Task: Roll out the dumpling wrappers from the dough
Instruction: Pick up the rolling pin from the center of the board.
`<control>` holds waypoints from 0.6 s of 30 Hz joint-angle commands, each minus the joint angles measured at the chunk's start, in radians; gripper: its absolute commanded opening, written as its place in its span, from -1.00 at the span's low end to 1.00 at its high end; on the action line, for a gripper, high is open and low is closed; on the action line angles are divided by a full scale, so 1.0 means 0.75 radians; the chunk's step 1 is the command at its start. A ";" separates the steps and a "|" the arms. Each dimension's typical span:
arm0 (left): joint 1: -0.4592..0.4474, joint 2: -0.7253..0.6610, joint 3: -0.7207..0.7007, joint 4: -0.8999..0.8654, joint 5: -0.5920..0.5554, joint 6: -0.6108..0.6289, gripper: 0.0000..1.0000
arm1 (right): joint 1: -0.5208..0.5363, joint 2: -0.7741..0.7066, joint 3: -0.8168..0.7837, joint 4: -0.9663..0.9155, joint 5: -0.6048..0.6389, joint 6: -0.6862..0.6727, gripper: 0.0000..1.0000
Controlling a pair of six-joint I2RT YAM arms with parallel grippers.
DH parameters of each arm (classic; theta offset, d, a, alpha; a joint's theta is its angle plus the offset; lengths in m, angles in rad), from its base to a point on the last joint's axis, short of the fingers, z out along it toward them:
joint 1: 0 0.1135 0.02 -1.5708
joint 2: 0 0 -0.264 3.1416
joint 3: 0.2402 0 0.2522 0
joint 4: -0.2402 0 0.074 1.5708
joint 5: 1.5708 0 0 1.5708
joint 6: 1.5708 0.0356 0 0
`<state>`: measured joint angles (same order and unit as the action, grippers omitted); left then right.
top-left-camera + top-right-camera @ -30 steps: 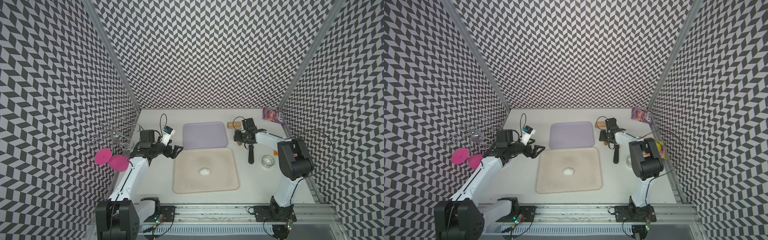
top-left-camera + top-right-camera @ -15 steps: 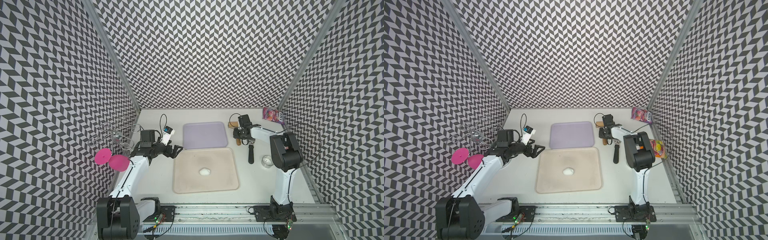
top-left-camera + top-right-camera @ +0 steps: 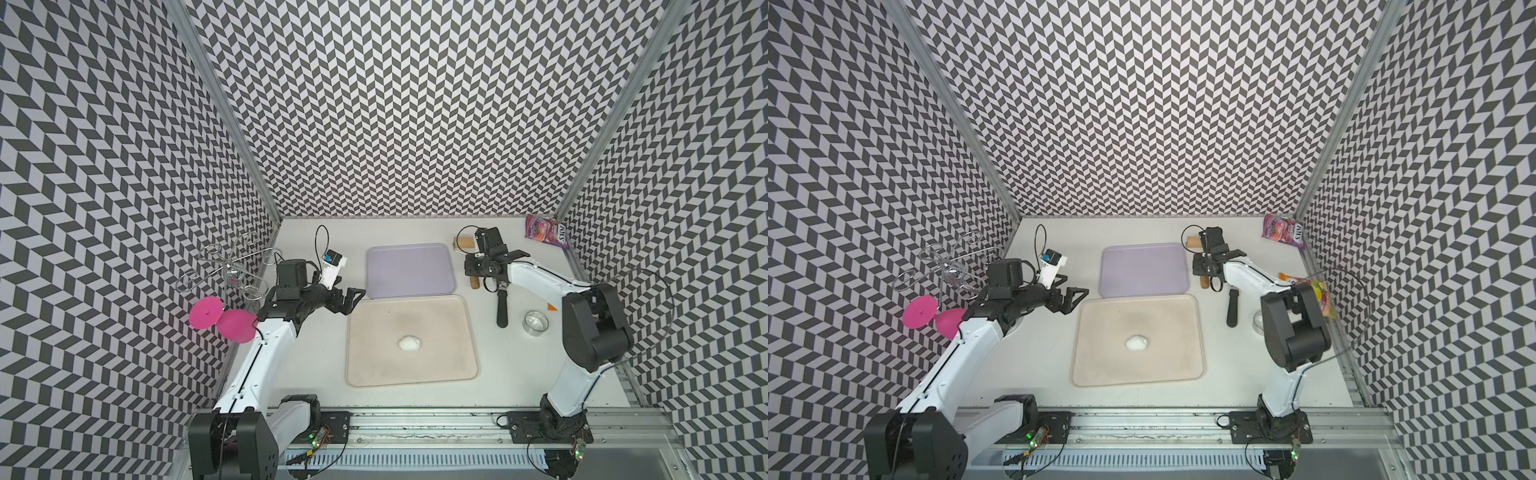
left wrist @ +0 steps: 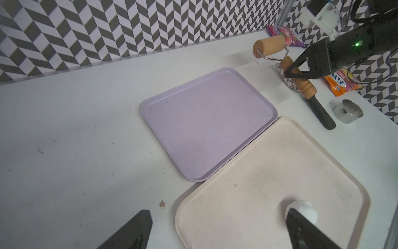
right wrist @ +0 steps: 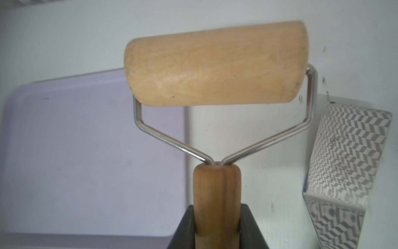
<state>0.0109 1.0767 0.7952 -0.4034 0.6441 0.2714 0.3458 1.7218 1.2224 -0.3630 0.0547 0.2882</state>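
Two arms: left arm (image 3: 266, 353) stretches from the lower left of the frame up toward the middle, well above the worktop (image 3: 320, 374); right arm (image 3: 540, 278) rises at lower right, then folds back toward the upper middle.
Left jaws: wide apart, just beside the upper left corner of the beige tray (image 3: 415, 376).
Right jaws: clamped on the handle of the wooden roller (image 3: 466, 242).
Roller axis: handle runs up-down in both top views, drum crosswise at its upper end.
Dough (image 3: 409, 343): small rounded lump near the beige tray's middle.
Purple tray (image 3: 409, 270): just above the beige one, edges touching.
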 commanded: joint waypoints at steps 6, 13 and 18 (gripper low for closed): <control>-0.089 -0.033 0.118 0.036 0.040 -0.026 1.00 | 0.217 -0.434 -0.220 0.342 -0.127 -0.024 -1.00; -0.197 0.001 0.177 0.057 0.269 -0.121 1.00 | 0.487 -0.631 -0.361 0.583 -0.049 0.064 -1.00; -0.208 -0.026 0.117 0.196 0.438 -0.209 1.00 | 0.650 -0.605 -0.304 0.602 0.100 0.096 -1.00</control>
<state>-0.1379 1.0729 0.8997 -0.3298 0.8612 0.1680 0.7933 1.2846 0.9497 -0.0555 0.0422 0.3336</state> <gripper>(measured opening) 0.997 0.274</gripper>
